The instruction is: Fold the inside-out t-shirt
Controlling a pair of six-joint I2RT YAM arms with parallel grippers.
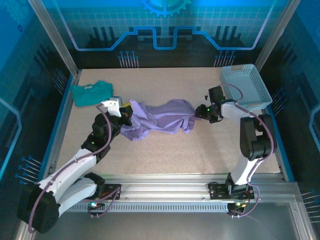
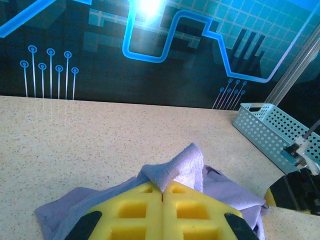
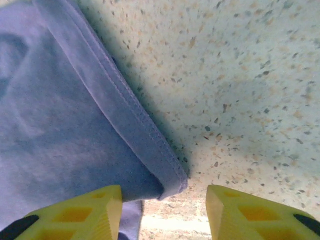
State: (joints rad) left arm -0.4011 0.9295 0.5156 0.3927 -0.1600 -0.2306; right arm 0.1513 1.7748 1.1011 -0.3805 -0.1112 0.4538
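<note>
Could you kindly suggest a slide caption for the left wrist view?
Left gripper shut on a fold of the lavender t-shirt, basket beyond.

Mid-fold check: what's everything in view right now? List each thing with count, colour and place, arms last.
inside-out t-shirt: one, lavender-purple, bunched across the middle of the table between the two arms
teal shirt: one, teal-green, back left of the table
basket: one, pale blue, perforated, back right corner, nothing in it
table: one, speckled beige, under everything
left arm: one, white and black, reaching in from the near left; yellow-padded jaws shut on the t-shirt's left end
right arm: one, white and black, reaching in from the near right; yellow-padded jaws open at the hem on the t-shirt's right end
</note>
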